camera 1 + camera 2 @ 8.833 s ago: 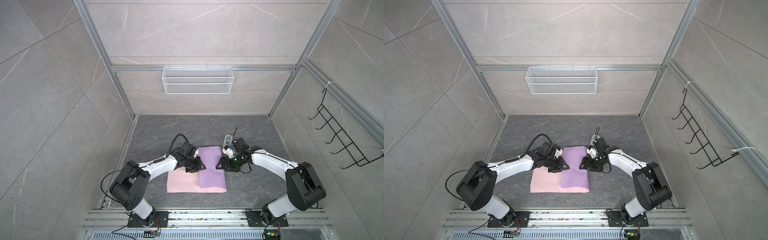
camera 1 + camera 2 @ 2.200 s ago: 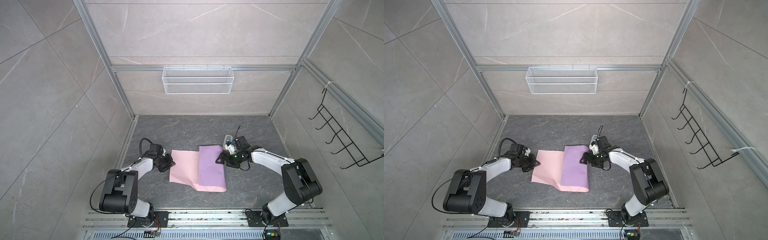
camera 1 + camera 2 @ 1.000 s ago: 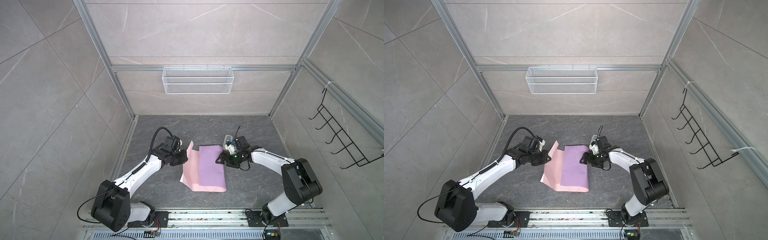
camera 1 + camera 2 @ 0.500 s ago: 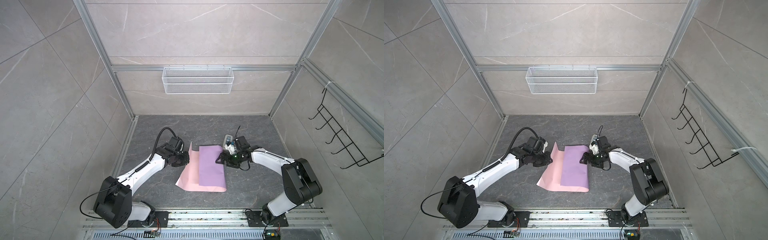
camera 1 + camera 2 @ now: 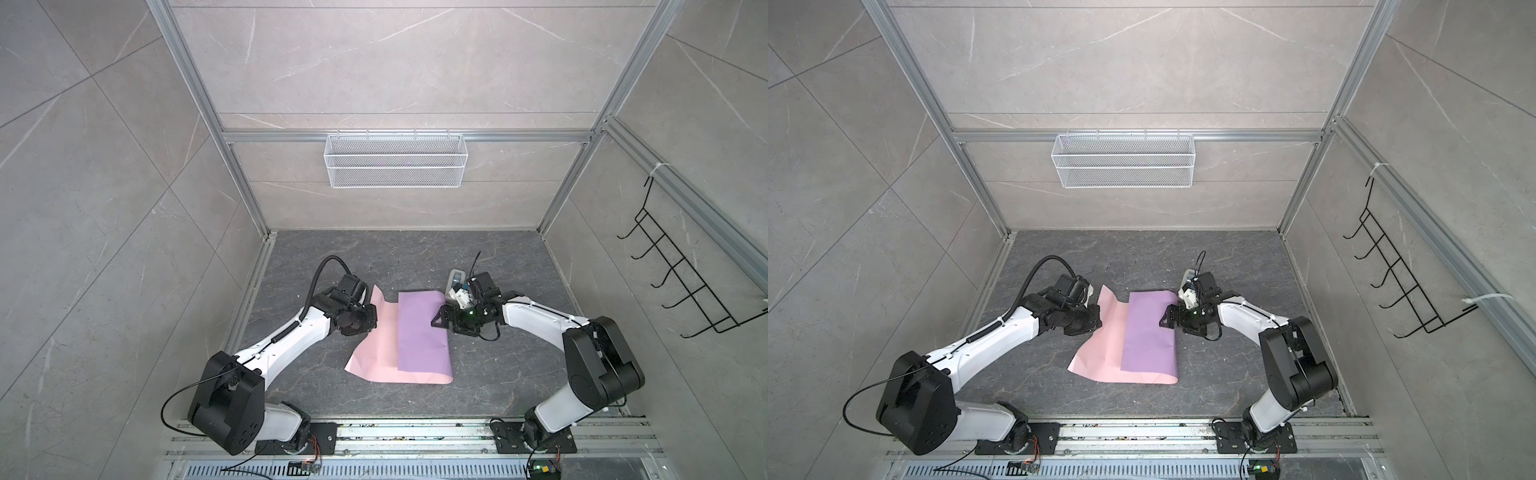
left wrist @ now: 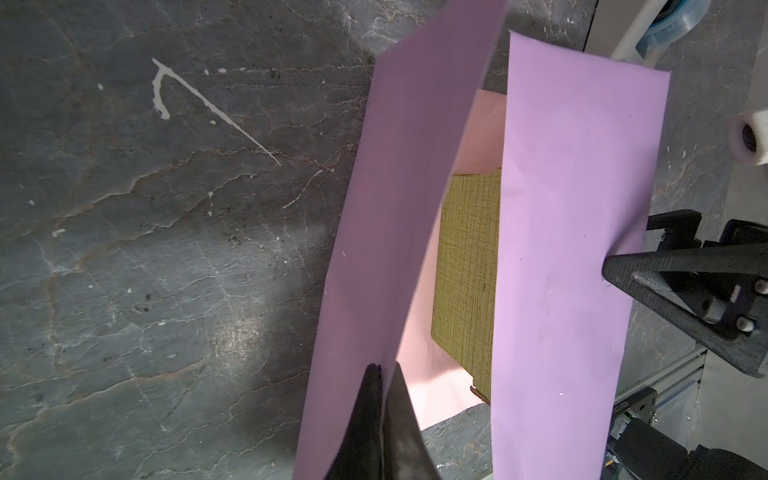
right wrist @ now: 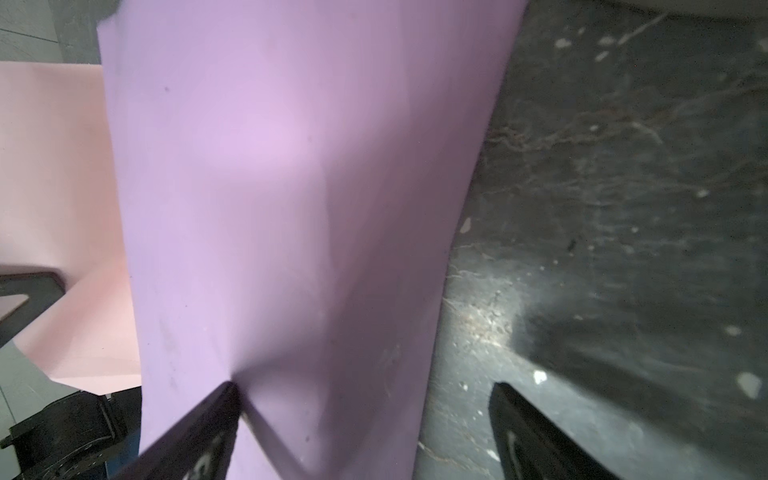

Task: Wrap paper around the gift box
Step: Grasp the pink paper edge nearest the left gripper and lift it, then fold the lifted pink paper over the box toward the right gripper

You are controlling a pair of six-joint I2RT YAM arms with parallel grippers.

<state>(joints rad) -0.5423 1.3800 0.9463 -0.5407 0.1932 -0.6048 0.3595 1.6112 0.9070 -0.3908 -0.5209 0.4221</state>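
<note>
Worktop: We see a dark grey stone-look worktop [image 5: 415,257] in both top views, with the paper near its middle.

Paper: The paper [image 5: 419,332] is a wide sheet. Its 3 o'clock half is folded over so the lilac face is up, and the pink face shows toward 9 o'clock. The 7 o'clock corner lies on the worktop, while the 10 o'clock corner stands raised.

Gift box: In the left wrist view we find the gift box [image 6: 469,266], olive green with fine crossed lines. It lies on the pink face, with a strip showing between the raised edge and the lilac flap that covers the rest. In both top views the flap hides it.

Left jaws: The left arm [image 5: 291,336] reaches the sheet's 10 o'clock edge. Its jaws are pinched tight on that edge, holding it up off the worktop.

Right jaws: The right arm [image 5: 536,320] comes in from 3 o'clock. Its jaws stand wide and grip nothing. One finger [image 7: 224,399] presses a dimple into the lilac flap and the other hangs over bare worktop beside the sheet.

White device: A small white device [image 5: 455,280] sits at the sheet's 1 o'clock, just behind the right arm's wrist.

Back wall: A white wire basket [image 5: 395,166] hangs at 12 o'clock.
</note>
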